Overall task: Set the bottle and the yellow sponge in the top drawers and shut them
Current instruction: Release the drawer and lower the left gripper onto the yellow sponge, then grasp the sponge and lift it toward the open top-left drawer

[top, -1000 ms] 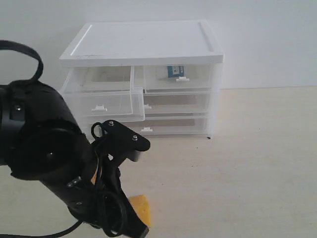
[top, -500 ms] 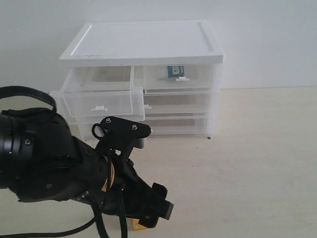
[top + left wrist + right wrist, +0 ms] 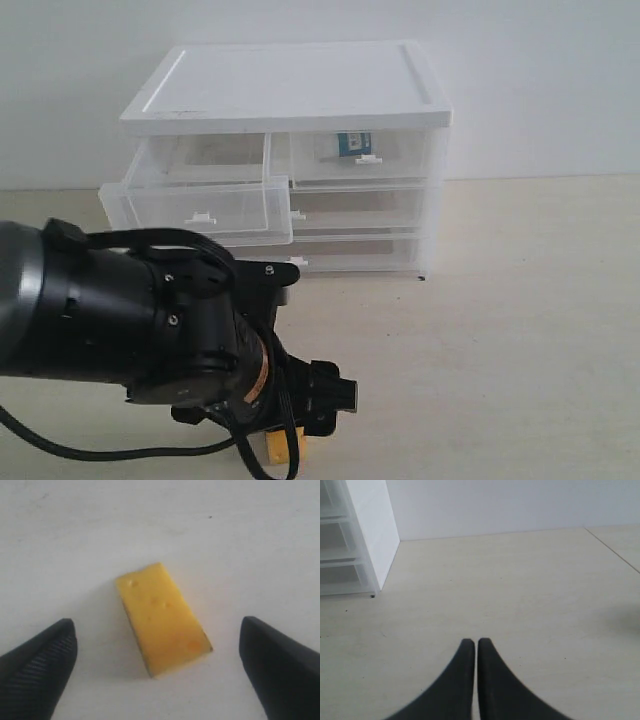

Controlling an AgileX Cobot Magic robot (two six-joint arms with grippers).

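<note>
Item 1, nearest: yellow sponge (image 3: 162, 625), lying flat on the table (image 3: 520, 330) well in front of the cabinet (image 3: 290, 85), toward its left half. It is a rectangular foam block, matte, with a few shallow pits in the top face. I judge it very light, soft and compressible, neither slippery nor fragile. I would take it across the short width, at mid-length, with a light squeeze. It lies skewed to the jaw line, so a small wrist turn looks advisable.

Item 2: left gripper (image 3: 156, 640), over the sponge. Its ribbed black jaws are spread wide, one on either side, and touch nothing as far as I can tell.

Item 3: right gripper (image 3: 476, 645), well to the right of the cabinet's right corner, smooth black jaws pressed together on nothing.

Item 4: top-left drawer (image 3: 200, 205), pulled out of the cabinet front. Thin translucent plastic with a white handle tab (image 3: 203, 215).

Item 5: top-right drawer (image 3: 365, 155), pushed flush into the cabinet. The bottle (image 3: 354, 143) shows through its front as a dark blue label. I would guess rigid, smooth plastic.

Item 6: cabinet body, with an opaque white top and frame and two full-width drawers (image 3: 365, 208) beneath, both pushed in.
</note>
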